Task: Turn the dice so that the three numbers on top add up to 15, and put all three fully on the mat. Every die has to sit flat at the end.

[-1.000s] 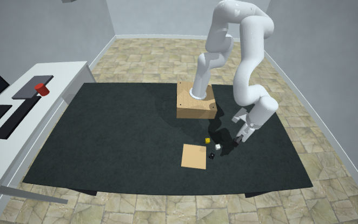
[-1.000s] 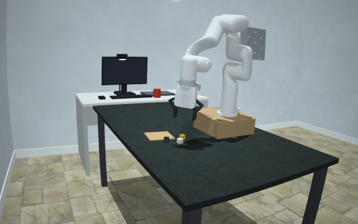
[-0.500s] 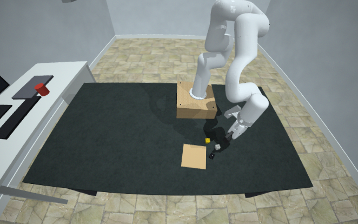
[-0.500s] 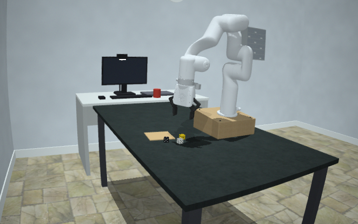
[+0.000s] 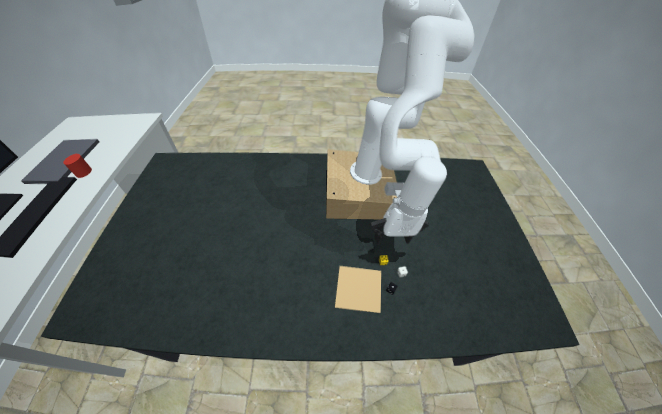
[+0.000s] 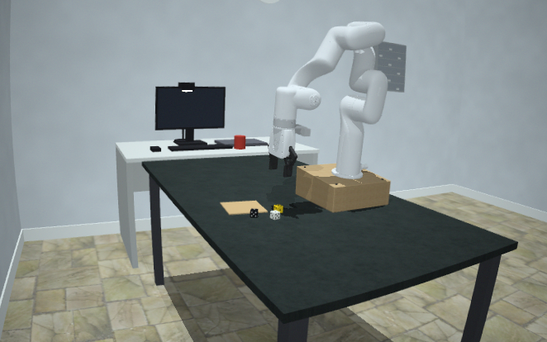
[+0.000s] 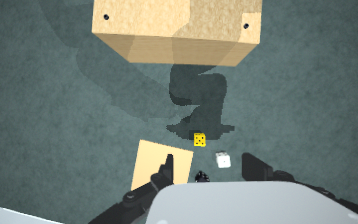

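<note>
End effector [image 5: 395, 234] [image 6: 281, 171] [image 7: 207, 164]: its fingers are spread wide, with nothing pinched between them, and it hangs pointing down, well above the surface [image 5: 200, 275] [image 6: 330, 248] [image 7: 50, 150].
Arm [image 5: 425, 55] [image 6: 285, 103]: white, rising from a wooden block [image 5: 360, 209] [image 6: 314, 194] [image 7: 175, 50] and bending over toward the dice.
Mat [image 5: 358, 290] [image 6: 243, 207] [image 7: 150, 160]: a tan square lying flat on the dark surface, all three dice outside it.
Yellow die [image 5: 384, 260] [image 6: 278, 208] [image 7: 200, 139]: near a corner of the mat, the closest of the three to the block; its top looks to me like a five.
White die [image 5: 403, 271] [image 6: 275, 215] [image 7: 223, 160]: farther out from the mat than the other two, apart from both; one pip seems to show on top.
Black die [image 5: 392, 288] [image 6: 254, 213] [image 7: 202, 177]: just beside the mat's edge; I can't make out its top number.
Side desk [image 5: 125, 130] [image 6: 128, 150]: white, with a red cup [image 5: 80, 166] [image 6: 240, 142] and a dark monitor [image 6: 190, 107] standing on it.

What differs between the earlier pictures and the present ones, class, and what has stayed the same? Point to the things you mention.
In the top view, the arm has swung its open gripper [image 5: 393, 234] [image 6: 281, 165] [image 7: 207, 164] leftward across the picture, toward the wooden base block [image 5: 345, 209] [image 6: 314, 190] [image 7: 165, 49]. Nothing was taken hold of or let go. The yellow die [image 5: 383, 260] [image 6: 278, 208] [image 7: 199, 139], white die [image 5: 403, 271] [image 6: 275, 215] [image 7: 223, 160], black die [image 5: 392, 288] [image 6: 254, 213] [image 7: 202, 176] and mat [image 5: 358, 290] [image 6: 243, 207] [image 7: 150, 162] stayed put.
</note>
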Controlling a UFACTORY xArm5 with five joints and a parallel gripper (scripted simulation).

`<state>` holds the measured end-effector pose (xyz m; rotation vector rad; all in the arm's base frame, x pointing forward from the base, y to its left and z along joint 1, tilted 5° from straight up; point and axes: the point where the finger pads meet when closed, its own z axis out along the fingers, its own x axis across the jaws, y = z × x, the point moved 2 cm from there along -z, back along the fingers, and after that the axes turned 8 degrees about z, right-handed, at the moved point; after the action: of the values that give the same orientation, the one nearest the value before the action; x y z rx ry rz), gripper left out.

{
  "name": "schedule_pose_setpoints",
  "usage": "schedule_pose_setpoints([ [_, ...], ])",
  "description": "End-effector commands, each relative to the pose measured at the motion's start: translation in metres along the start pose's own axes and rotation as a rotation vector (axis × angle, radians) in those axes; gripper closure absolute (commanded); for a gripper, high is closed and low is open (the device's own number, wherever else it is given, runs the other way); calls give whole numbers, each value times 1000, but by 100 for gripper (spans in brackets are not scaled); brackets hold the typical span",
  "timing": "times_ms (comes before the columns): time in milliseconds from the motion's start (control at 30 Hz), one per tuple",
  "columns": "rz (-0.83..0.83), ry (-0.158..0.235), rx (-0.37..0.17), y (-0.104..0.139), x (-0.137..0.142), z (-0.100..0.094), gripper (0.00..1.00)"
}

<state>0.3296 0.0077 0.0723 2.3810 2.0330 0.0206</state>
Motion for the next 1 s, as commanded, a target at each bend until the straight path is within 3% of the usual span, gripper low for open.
schedule_pose_setpoints([
  [0,0,1,-4,1,0,-1,0],
  [300,0,1,-4,1,0,-1,0],
  [467,1,1,-5,1,3,37,0],
  [633,1,1,-5,0,4,48,0],
  [667,1,1,-5,0,4,48,58],
  [967,1,1,-5,0,4,48,58],
])
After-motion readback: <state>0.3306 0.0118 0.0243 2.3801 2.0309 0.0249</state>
